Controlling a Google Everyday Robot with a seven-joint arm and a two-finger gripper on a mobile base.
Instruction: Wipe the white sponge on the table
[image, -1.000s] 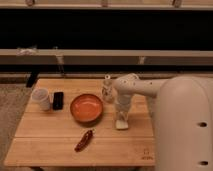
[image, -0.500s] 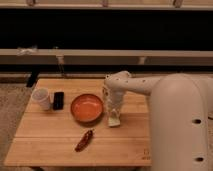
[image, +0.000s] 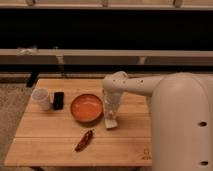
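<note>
The white sponge (image: 111, 123) lies flat on the wooden table (image: 50, 137), just right of the orange bowl. My gripper (image: 111, 114) points straight down onto the sponge from above, at the end of the white arm that reaches in from the right. The gripper covers the sponge's far part; only its near end shows.
An orange bowl (image: 86, 107) sits at the table's middle. A white cup (image: 41, 98) and a black phone-like object (image: 58, 100) stand at the left. A dark red chilli-like item (image: 84, 140) lies toward the front. My large white body (image: 182, 125) covers the table's right end.
The gripper and the sponge under it have slid left across the table, from the right part toward the orange bowl.
</note>
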